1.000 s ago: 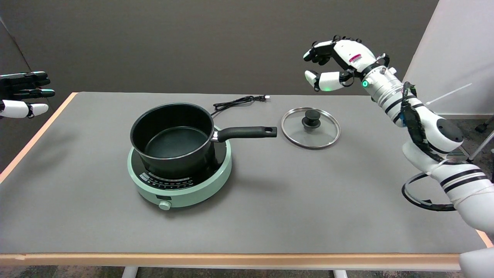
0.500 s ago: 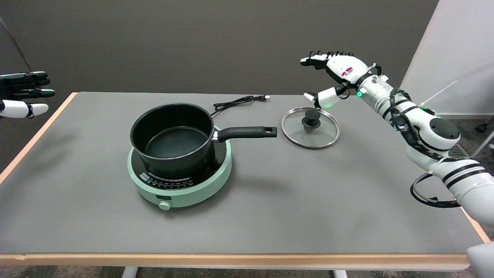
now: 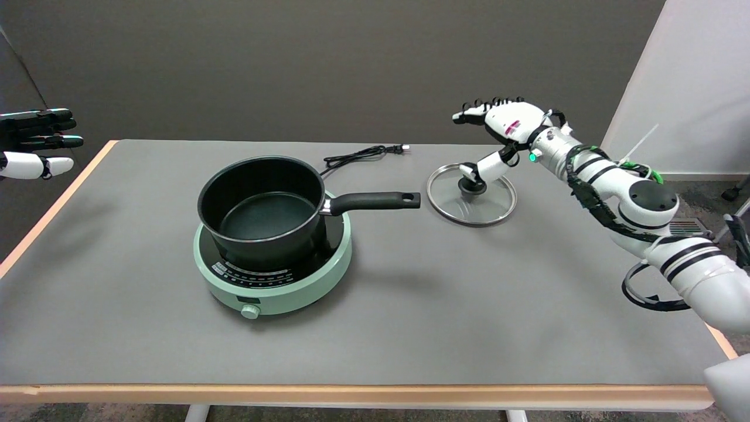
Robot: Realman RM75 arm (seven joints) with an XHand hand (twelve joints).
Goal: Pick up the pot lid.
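A round glass pot lid (image 3: 490, 205) with a metal rim and a black knob (image 3: 471, 186) lies flat on the grey table, right of the pot's handle. My right hand (image 3: 498, 129) hovers over the lid's far side, fingers spread and holding nothing. Its thumb hangs down to just above the knob; whether it touches the knob I cannot tell. The other fingers stretch out to the left, well above the lid.
A black saucepan (image 3: 262, 210) stands on a mint-green induction cooker (image 3: 273, 275) left of centre, its handle (image 3: 375, 201) pointing at the lid. A black power cord (image 3: 358, 155) lies behind the pot. The idle left hand (image 3: 32, 142) hangs at the upper left.
My right hand has come down and slightly left from high above the table, toward the lid. Its thumb now reaches down to the knob. The lid has not moved.
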